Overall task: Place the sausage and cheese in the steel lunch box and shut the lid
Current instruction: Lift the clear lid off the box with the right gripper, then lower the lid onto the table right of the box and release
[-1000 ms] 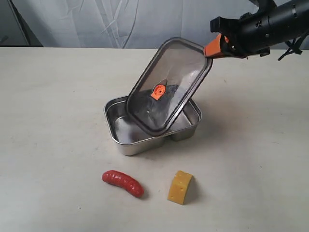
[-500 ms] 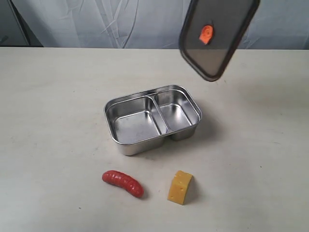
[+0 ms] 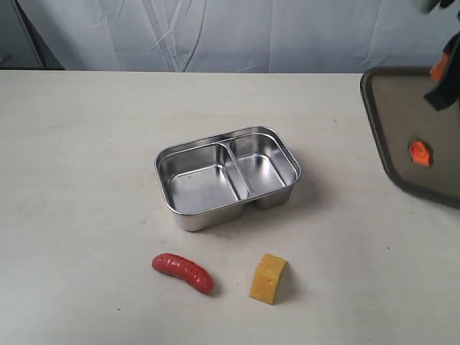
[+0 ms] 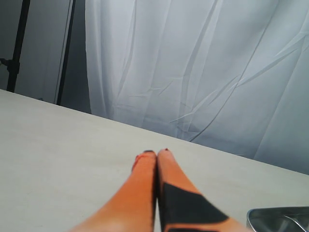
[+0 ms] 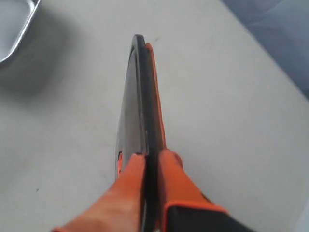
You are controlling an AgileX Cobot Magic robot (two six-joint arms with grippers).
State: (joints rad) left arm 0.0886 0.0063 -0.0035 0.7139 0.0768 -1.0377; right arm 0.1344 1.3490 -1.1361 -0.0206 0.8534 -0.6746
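Observation:
The steel lunch box [image 3: 227, 177] stands open mid-table, both compartments bare. In front of it lie the red sausage [image 3: 182, 272] and the yellow cheese wedge [image 3: 268, 278]. At the right edge the dark lid [image 3: 410, 136] with its orange valve is held up, tilted. My right gripper [image 5: 151, 157] is shut on the lid [image 5: 140, 96], seen edge-on in the right wrist view above the table; only its fingers [image 3: 440, 66] show in the exterior view. My left gripper [image 4: 156, 152] is shut on nothing, well above bare table, with a lunch box corner [image 4: 277, 218] beside it.
A pale tabletop [image 3: 86, 158] runs under everything. A white curtain [image 3: 215, 32] hangs behind the table. A dark stand [image 4: 14, 53] rises beyond the far table edge in the left wrist view.
The right gripper carried the lid off the lunch box, first up and then out to the right edge of the view. Sausage, cheese and box stayed put.

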